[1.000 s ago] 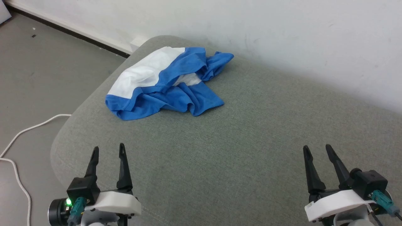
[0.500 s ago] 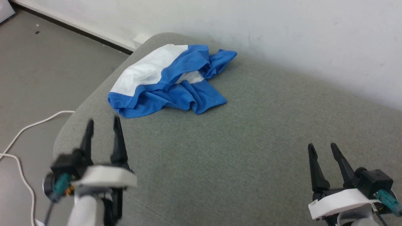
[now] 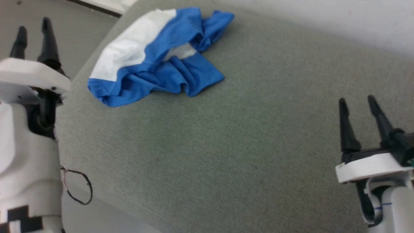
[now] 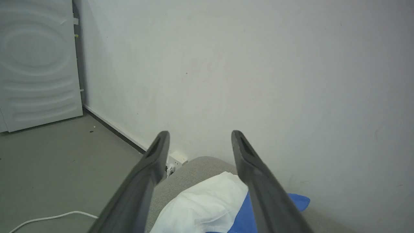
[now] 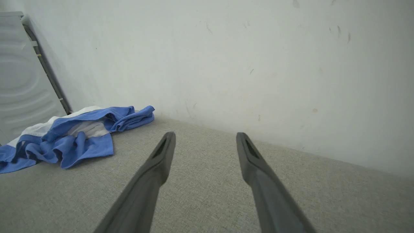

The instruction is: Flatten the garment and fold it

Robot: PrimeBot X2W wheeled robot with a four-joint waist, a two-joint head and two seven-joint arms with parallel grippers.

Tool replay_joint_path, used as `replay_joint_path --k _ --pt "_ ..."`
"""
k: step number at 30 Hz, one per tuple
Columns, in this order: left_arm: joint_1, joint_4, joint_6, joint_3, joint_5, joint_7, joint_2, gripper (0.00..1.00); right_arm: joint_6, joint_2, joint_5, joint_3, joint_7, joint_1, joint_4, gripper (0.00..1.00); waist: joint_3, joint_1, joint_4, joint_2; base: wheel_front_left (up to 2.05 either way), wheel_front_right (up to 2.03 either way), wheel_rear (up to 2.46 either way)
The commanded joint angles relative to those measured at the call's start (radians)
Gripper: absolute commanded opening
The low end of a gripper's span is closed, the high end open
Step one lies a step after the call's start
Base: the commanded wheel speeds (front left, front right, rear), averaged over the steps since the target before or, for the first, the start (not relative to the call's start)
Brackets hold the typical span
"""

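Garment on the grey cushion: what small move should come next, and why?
Probably ease the left gripper toward the near blue edge of the garment: it lies crumpled and untouched, both grippers are open, and the left one is nearer than the right gripper.

Broad seat cushion [image 3: 226, 145] in grey-green woven cloth, rounded at the far left corner, pushed up against a white wall [image 5: 258, 48]. Scuffs and small dark marks [image 5: 339, 30] high on that wall, a faint brownish spot [image 5: 314, 110] lower down. Grey floor [image 4: 48, 155] to the left of the cushion, with a few dark specks [image 4: 92, 131]. Dark skirting strip [image 4: 113, 131] along the foot of the wall, a white socket [image 4: 176, 160] just beside the cushion's corner. White cable [image 4: 48, 217] curving over the floor. White panel [image 4: 35, 64] with embossed oval rings, upright at the far left
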State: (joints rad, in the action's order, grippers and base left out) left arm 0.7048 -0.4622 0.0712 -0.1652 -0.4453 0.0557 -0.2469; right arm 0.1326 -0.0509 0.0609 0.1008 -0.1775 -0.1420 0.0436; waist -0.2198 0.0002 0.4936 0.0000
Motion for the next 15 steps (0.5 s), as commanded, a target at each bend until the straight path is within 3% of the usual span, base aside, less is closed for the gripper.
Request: replay_joint_path --k 1,9,15 --pt "0.028 -0.035 0.011 -0.005 -0.012 -0.029 -0.015 1.0 -0.002 0.001 -0.017 0.013 0.009 -0.02 -0.021 1.0 -0.17 -0.0002 -0.088 0.0 0.0 0.0 0.0" --pt "0.191 -0.278 0.03 -0.012 -0.097 -0.296 -0.105 1.0 -0.002 0.001 -0.085 0.108 0.079 -0.035 -0.164 1.0 -0.342 -0.0002 -0.158 0.0 0.0 0.0 0.0" --pt "0.27 -0.383 0.04 -0.002 -0.143 -0.463 -0.138 1.0 -0.002 0.001 -0.102 0.158 0.103 -0.027 -0.231 1.0 -0.398 -0.0002 -0.173 0.0 0.0 0.0 0.0"
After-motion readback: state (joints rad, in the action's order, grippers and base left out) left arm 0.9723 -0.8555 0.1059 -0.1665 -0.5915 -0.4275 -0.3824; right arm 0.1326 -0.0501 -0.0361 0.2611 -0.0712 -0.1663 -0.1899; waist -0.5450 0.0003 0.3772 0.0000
